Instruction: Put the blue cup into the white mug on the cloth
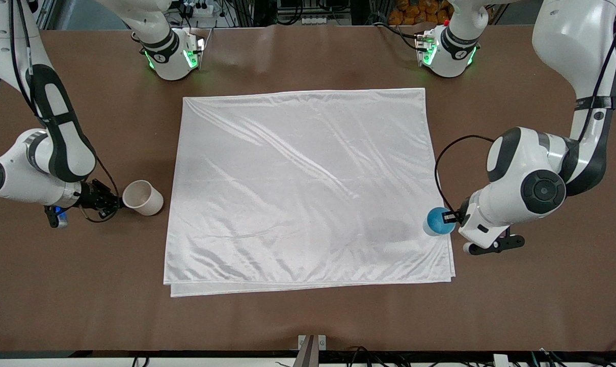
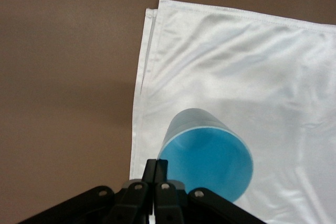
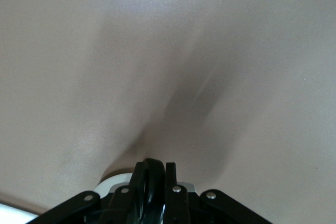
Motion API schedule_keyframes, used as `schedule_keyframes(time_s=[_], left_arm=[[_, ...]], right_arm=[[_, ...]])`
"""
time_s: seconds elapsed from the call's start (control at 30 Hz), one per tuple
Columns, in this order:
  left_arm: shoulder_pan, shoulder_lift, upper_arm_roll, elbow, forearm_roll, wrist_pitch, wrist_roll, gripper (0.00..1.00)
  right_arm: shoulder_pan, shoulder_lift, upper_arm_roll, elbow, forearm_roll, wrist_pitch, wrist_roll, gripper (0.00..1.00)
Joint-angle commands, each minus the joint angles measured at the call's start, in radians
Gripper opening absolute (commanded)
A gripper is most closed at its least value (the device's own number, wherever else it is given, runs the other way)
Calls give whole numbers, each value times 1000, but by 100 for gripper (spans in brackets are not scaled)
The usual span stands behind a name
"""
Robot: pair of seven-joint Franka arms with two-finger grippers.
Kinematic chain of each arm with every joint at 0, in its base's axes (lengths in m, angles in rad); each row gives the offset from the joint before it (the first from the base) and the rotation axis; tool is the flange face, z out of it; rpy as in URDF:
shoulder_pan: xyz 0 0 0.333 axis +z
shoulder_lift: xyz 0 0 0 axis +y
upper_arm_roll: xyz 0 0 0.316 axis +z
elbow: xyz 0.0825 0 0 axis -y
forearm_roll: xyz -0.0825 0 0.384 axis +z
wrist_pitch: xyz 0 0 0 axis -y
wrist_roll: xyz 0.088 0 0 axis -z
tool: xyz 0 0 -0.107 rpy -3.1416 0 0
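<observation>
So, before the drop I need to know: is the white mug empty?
Empty: the white mug shows a bare pale inside, and the blue cup is over the cloth.

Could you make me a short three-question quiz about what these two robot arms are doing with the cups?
1. True or false: the blue cup already sits inside the white mug.
2. Which gripper grips the mug's black handle?
A. left gripper
B. right gripper
3. Fill in: the blue cup is held over an edge of the ____.

Key:
1. False; the cups are apart, at either end of the cloth.
2. B; its fingers are shut on the handle.
3. cloth.
</observation>
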Motion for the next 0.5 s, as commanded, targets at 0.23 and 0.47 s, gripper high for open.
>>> schedule_keyframes(time_s=[0.23, 0.47], left_arm=[[-7, -23, 7, -7, -13, -18, -22, 0], [-5, -23, 7, -6, -12, -18, -22, 0]], right_arm=[[78, -72, 6, 18, 3, -60, 107, 0], [201, -136, 6, 25, -32, -133, 302, 0]])
